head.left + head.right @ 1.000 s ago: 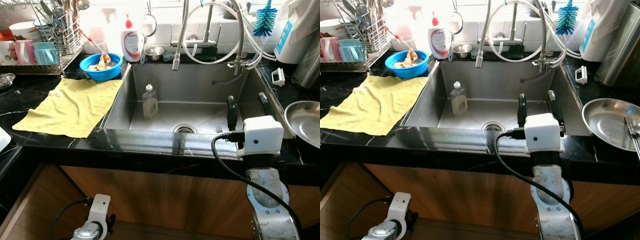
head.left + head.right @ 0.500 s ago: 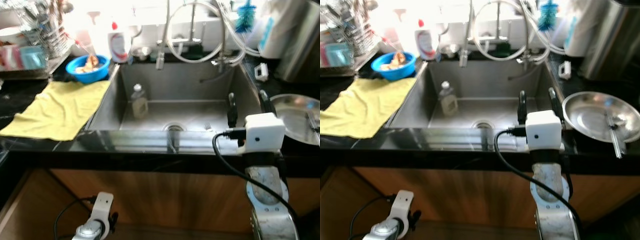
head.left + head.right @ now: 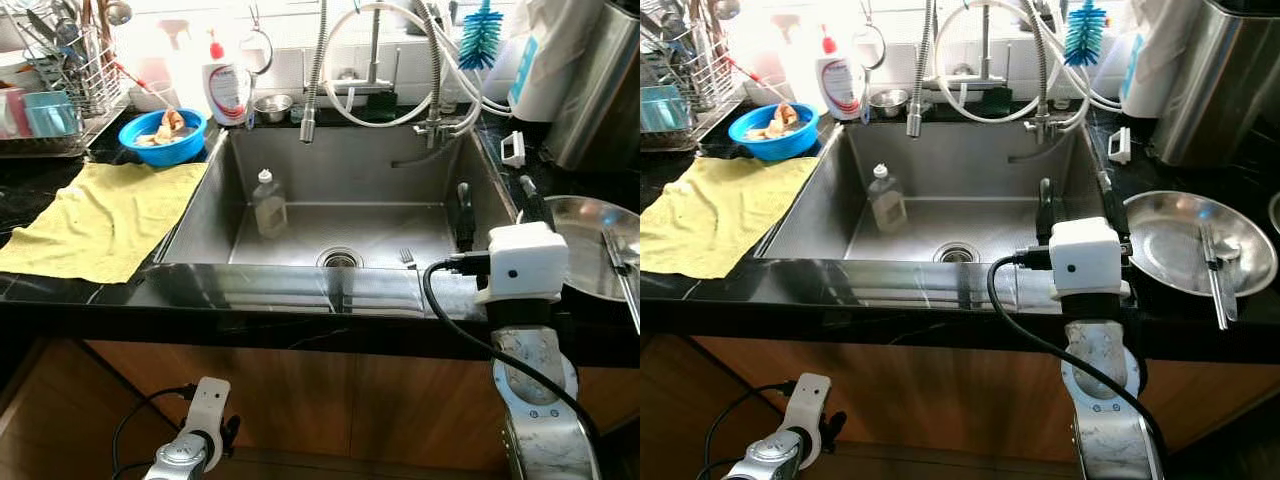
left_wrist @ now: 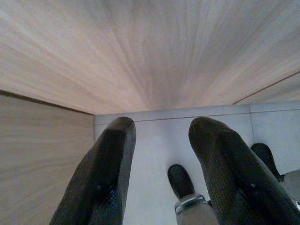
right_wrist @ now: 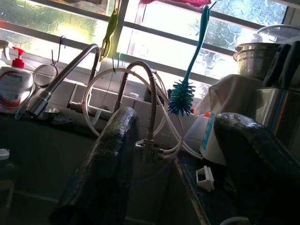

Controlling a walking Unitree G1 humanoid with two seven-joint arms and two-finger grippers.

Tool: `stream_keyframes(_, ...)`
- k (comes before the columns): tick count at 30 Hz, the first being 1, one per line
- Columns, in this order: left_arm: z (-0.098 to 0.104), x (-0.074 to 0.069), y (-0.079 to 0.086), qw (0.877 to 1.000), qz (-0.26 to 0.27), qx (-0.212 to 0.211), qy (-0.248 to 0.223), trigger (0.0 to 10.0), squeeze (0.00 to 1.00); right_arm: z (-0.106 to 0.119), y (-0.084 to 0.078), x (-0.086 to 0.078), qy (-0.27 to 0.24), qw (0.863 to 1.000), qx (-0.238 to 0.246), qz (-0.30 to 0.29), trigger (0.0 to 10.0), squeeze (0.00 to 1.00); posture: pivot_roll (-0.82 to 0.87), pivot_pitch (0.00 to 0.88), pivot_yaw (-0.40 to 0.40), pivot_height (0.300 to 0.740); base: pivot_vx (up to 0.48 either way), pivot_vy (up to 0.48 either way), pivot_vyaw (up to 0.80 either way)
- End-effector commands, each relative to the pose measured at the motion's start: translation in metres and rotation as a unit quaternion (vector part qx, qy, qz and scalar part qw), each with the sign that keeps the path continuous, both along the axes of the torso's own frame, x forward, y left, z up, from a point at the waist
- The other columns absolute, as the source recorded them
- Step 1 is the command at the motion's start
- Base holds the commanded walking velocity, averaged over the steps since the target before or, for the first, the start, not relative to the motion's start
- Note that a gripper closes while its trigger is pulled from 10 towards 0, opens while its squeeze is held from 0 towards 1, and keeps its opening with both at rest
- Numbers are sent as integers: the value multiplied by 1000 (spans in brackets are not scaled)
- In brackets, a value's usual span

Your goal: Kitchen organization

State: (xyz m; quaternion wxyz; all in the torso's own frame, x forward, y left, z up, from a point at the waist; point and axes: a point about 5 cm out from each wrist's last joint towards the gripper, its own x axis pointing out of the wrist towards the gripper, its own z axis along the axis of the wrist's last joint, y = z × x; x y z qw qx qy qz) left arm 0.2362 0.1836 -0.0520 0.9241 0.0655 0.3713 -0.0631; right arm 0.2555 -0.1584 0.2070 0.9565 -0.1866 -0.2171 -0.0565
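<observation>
Black stone bench (image 3: 60, 295) is seen around a stainless steel sink (image 3: 340, 165), in which a small clear plastic bottle (image 3: 268, 203) stands left of the drain and a metal fork (image 3: 407, 258) lies near the front wall. The right hand (image 3: 495, 205) is held spread over the sink's right edge, beside a round steel plate (image 3: 1180, 240). The left hand (image 4: 161, 178) is hung low by the wooden cabinet, fingers apart. A yellow cloth (image 3: 95, 215) is spread at left.
</observation>
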Motion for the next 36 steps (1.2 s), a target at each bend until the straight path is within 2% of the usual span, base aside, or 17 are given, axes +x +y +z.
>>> stream_keyframes(1, 0, -2, 5, 1000, 10, 1, 0, 10000, 0, 0, 1, 2, 4, 1000, 2, 0, 10000, 0, -180, 0, 71, 740, 0, 0, 0)
stream_keyframes(6, 0, -1, 5, 1000, 9, 2, -2, 10000, 0, -3, 3, 3, 18, 1000, 20, 12, 10000, 0, -183, 0, 73, 740, 0, -480, -470)
stream_keyframes(9, 0, -1, 4, 1000, 9, 3, -1, 10000, 0, -3, 4, 3, 15, 1000, 6, 13, 10000, 0, -185, 0, 72, 740, 0, -480, -519)
stream_keyframes(30, -2, -8, 18, 1000, 15, 19, 10, 10000, 0, -8, 10, 1, 28, 999, 4, 21, 10000, 0, -182, 0, 76, 740, 0, 0, 0)
stream_keyframes(33, -2, -7, 20, 1000, 17, 21, 10, 10000, 0, -10, 7, -1, 32, 999, 3, 12, 10000, 0, -183, 0, 76, 740, 0, 0, 0)
stream_keyframes(36, -2, -7, 20, 1000, 18, 22, 11, 10000, 0, -18, 0, -6, 46, 999, 2, -21, 10000, 0, -186, 0, 75, 740, 0, 0, 0)
